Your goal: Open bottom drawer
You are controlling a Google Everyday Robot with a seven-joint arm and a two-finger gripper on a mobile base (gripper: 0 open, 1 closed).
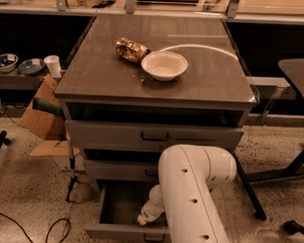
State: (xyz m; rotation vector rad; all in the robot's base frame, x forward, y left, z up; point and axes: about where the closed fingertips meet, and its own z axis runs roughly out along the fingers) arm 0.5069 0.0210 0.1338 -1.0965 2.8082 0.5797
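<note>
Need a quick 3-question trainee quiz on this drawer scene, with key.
1. True or false: the grey bottom drawer with the small dark bar handle is pulled out.
2. Where is the white arm's pincer? A) resting on the floor B) low over the bottom drawer's interior, near its front panel C) at the top drawer's handle
3. What lies beside the white round bowl on the grey cabinet top?
Key: 1 true; 2 B; 3 a crumpled brown packet.

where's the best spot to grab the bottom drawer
Take the dark bar handle at the centre of the bottom drawer front, coming straight from the front: the bar runs level on a flat face. The claw sits inside the open drawer, just behind that front.
</note>
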